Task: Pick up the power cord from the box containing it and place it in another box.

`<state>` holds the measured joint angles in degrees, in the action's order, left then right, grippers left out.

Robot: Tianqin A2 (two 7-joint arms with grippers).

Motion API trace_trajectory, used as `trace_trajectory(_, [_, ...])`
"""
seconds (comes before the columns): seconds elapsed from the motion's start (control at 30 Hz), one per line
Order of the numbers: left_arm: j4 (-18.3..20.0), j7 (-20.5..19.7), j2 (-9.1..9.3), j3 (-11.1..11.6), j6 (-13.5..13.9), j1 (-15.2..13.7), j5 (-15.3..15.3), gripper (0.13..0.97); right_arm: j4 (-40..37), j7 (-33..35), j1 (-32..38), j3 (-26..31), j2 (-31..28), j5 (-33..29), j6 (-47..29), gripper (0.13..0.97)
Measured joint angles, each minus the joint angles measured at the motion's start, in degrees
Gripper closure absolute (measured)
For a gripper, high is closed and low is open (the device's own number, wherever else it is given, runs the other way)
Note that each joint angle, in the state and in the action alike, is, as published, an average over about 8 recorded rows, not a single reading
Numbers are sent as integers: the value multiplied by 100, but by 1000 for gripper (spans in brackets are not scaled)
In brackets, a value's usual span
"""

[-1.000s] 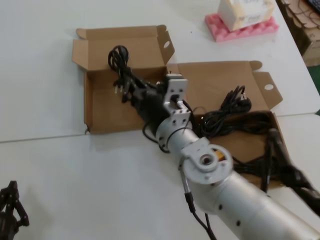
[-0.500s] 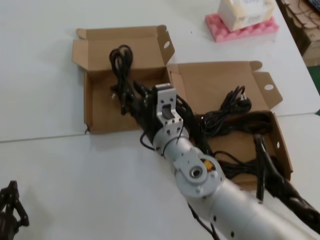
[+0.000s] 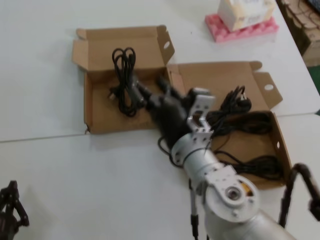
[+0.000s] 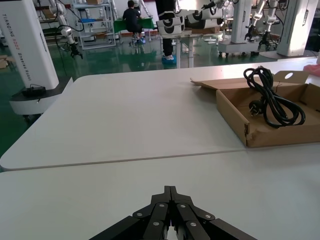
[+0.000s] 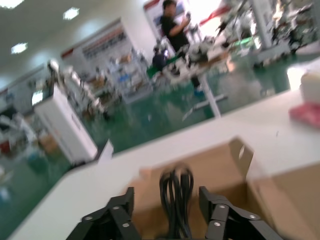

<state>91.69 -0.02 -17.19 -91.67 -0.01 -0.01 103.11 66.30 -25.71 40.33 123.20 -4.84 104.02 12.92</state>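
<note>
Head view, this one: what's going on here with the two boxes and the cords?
The power cord lies bunched in the left cardboard box, nothing gripping it. The right gripper is open just beside it, over that box's right side, fingers spread with the cord showing between them in the right wrist view. The neighbouring box on the right holds more black cords. The left gripper sits shut and parked low at the near left of the table.

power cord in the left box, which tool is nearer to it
Right. The right tool hangs just beside the power cord, open. The left tool sits far off at the table's near edge.
</note>
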Motion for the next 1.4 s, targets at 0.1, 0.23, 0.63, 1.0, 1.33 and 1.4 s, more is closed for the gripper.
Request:
trace_trajectory(0.1, [0,0,0,0,0,0,0,934,703,0,-199,-125,-204,136,184,638])
trace_trajectory(0.23, [0,0,0,0,0,0,0,934,1745,0,-417,-146,-576,405,516,570])
trace_trajectory(0.63, [0,0,0,0,0,0,0,934,3034,0,-682,50,-1112,741,1156,364])
trace_trajectory(1.0, [0,0,0,0,0,0,0,905,2953,0,-1152,-405,-1125,628,802,201])
trace_trajectory(1.33, [0,0,0,0,0,0,1,809,2886,0,-1621,-853,-1143,511,461,138])
trace_trajectory(1.4, [0,0,0,0,0,0,1,768,2872,0,-1716,-943,-1146,488,392,134])
